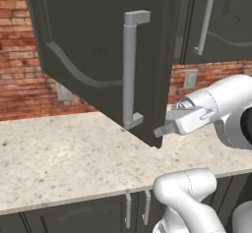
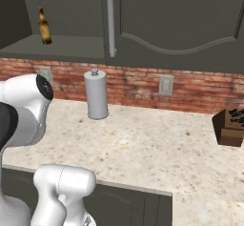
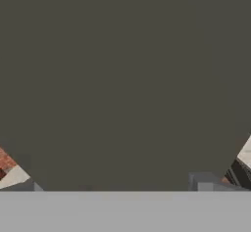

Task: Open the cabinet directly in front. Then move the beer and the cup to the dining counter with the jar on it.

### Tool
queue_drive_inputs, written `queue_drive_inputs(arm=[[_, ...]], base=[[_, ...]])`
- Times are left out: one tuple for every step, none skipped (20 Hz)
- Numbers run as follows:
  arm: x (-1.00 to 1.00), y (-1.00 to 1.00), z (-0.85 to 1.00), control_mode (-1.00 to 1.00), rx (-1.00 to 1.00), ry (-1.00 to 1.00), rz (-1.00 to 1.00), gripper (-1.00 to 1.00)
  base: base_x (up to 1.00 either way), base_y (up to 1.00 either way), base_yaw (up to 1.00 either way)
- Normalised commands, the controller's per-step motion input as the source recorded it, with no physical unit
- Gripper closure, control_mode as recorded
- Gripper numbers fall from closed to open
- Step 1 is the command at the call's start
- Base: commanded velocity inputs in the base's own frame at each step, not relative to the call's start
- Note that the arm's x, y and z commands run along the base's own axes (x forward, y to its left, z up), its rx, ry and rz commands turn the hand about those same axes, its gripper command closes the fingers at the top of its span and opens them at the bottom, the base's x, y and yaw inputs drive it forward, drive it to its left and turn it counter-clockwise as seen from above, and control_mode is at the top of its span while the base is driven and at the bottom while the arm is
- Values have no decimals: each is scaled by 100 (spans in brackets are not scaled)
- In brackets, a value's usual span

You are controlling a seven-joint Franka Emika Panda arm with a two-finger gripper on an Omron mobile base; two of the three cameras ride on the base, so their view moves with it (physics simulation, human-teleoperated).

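Your gripper sits released just behind the swung-open cabinet door's lower edge | you see the beer upright on the cabinet shelf, left of the closed door's handle | canister stands below it.

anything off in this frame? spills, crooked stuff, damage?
Nothing spilled or damaged. The cabinet door stands swung open, the open gripper at its lower edge. The beer stands upright on the shelf.
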Motion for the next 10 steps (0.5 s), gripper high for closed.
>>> queue_drive_inputs(arm=[[35, 100, -54, -100, 0, -1, 14, -100], [32, 100, -61, -100, 0, -2, 14, -100], [28, 100, -75, -100, 1, -1, 11, -100], [25, 100, -82, -100, 4, -4, 7, -100], [25, 100, -81, -100, 11, -2, 5, -100], [24, 100, -80, -100, 18, -1, 1, -100], [21, 100, -75, -100, 23, 0, 0, -100], [28, 100, -73, -100, 23, 0, 0, -100], [24, 100, -78, -100, 29, 0, 0, -100], [20, 100, -77, -100, 31, 0, 0, -100]], base=[[0, 0, 0], [0, 0, 0], [0, 0, 0], [0, 0, 0], [0, 0, 0], [0, 0, 0], [0, 0, 0], [0, 0, 0], [0, 0, 0], [0, 0, 0]])
